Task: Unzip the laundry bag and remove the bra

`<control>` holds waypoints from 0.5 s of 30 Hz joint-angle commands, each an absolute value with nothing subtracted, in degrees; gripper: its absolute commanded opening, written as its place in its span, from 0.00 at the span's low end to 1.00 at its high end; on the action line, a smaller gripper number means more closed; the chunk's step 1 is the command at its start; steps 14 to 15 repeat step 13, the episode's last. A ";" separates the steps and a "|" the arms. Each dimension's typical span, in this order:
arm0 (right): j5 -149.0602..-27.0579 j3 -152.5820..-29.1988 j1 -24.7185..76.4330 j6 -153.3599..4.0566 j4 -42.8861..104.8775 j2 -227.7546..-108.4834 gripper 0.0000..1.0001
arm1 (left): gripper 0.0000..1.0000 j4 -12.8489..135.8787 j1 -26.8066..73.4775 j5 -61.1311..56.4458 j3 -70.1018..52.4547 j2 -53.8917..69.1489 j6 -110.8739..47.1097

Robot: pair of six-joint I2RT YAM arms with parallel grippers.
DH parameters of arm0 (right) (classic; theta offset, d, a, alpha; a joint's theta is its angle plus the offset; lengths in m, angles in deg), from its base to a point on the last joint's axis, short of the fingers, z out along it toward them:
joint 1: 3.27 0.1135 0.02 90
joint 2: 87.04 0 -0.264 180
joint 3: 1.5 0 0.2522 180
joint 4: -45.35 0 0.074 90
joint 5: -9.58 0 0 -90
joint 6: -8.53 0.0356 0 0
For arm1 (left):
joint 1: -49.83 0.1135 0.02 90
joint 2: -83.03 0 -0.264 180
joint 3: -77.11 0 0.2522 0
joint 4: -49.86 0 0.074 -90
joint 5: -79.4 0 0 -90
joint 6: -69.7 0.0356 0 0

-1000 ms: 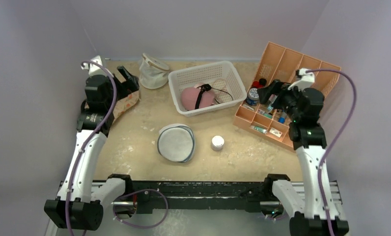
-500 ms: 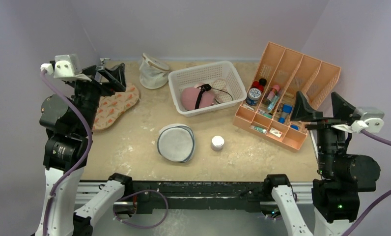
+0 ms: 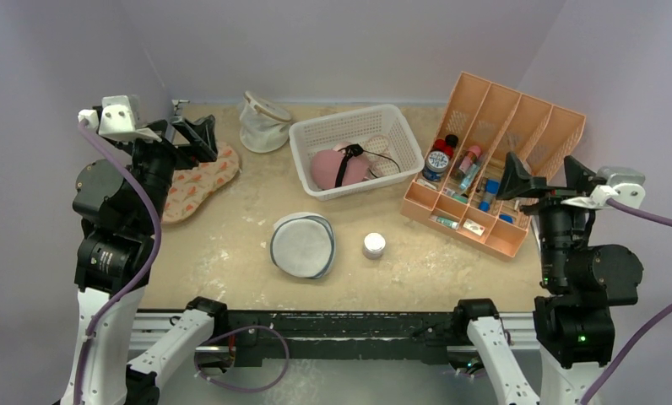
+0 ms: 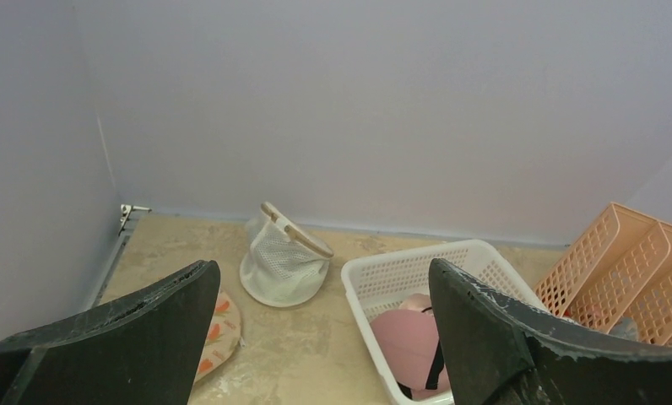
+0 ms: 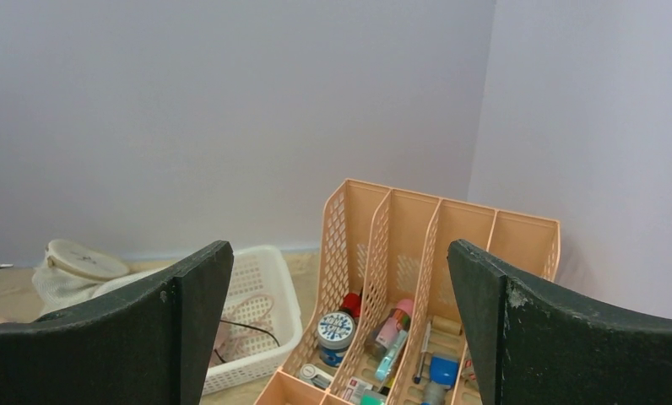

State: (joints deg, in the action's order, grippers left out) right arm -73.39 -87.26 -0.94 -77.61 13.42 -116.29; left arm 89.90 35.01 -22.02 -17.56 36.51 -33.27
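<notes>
I think the job is about done. The soft pink bra point(image 3: 333, 169), with round cups and thin black straps, lies in the white plastic basket point(image 3: 354, 114) full of little holes, at 12 o'clock on the worktop point(image 3: 231, 245). The round, flat mesh laundry bag point(image 3: 301, 244) with its grey-blue edge sits in the middle. The left tool point(image 3: 199, 139) at 10 o'clock and the right tool point(image 3: 544, 177) at 3 o'clock are wide and hold nothing. Next, the arms likely just need to rest.

Robot lab booth: blank lilac walls point(image 3: 341, 42), scuffed tabletop point(image 3: 231, 245), black mounting rail point(image 3: 341, 323).
</notes>
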 commanded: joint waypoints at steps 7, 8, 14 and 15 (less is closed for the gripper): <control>-71.62 -88.84 0.11 -77.54 14.72 -117.53 1.00 | 0.93 89.68 34.67 -23.88 -18.68 36.45 -33.48; -72.56 -88.68 0.15 -77.98 14.63 -117.43 1.00 | 0.93 89.77 34.65 -23.80 -18.64 36.45 -33.51; -69.96 -88.93 0.22 -77.82 14.36 -117.70 1.00 | 0.93 89.54 34.63 -23.61 -18.31 36.78 -34.07; -69.96 -88.93 0.22 -77.82 14.36 -117.70 1.00 | 0.93 89.54 34.63 -23.61 -18.31 36.78 -34.07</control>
